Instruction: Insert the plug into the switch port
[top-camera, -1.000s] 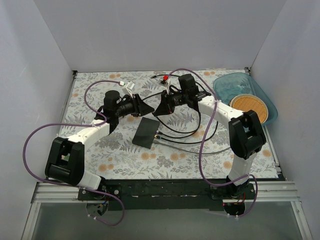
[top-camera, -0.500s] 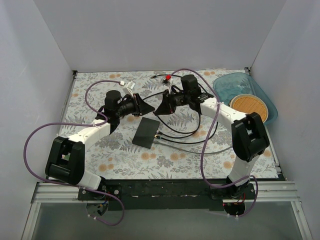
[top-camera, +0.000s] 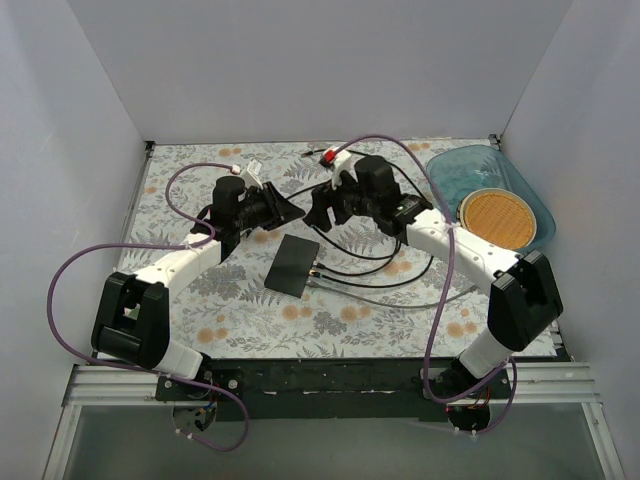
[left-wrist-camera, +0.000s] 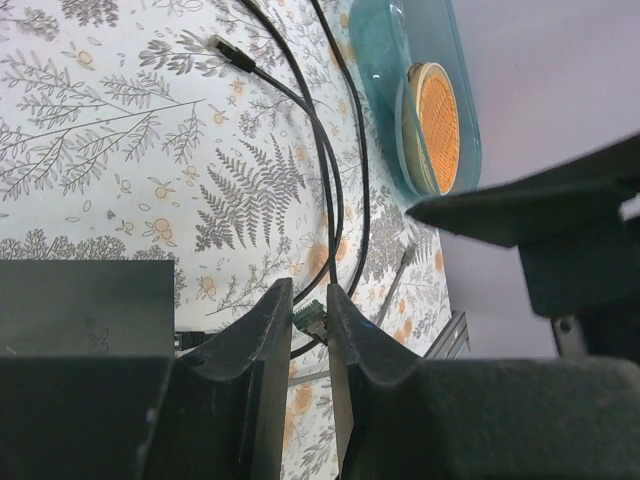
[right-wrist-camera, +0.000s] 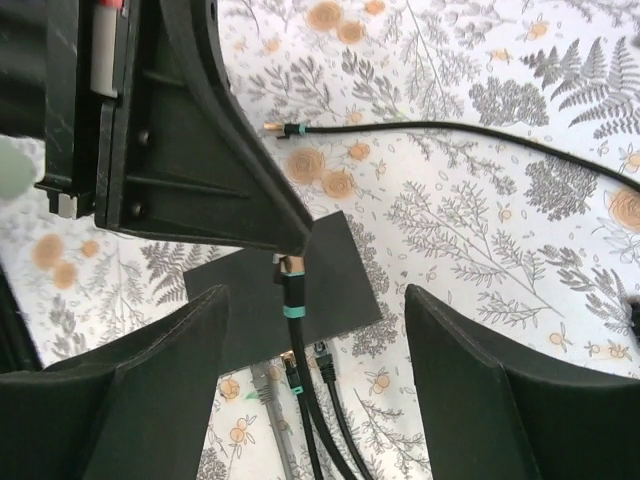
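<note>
Over the floral mat (top-camera: 250, 320), the outstretched left gripper (left-wrist-camera: 308, 300) pinches the plug (right-wrist-camera: 292, 290), facing the wide-spread right gripper (right-wrist-camera: 315, 300).

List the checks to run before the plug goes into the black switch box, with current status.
1. Grip on the teal-banded black cable plug: ok, it looks pinched at the tips of the left gripper.
2. Right gripper free: ok, it is open and holds nothing.
3. Flat black rectangular switch box braced: not ok, it lies on the floral cloth with neither gripper on it.
4. Plug lined up with a socket: not ok, it is held clear of the box, not at any socket.
5. Free socket: cannot tell. The socket row is not visible, and other cable plugs crowd one edge.
</note>
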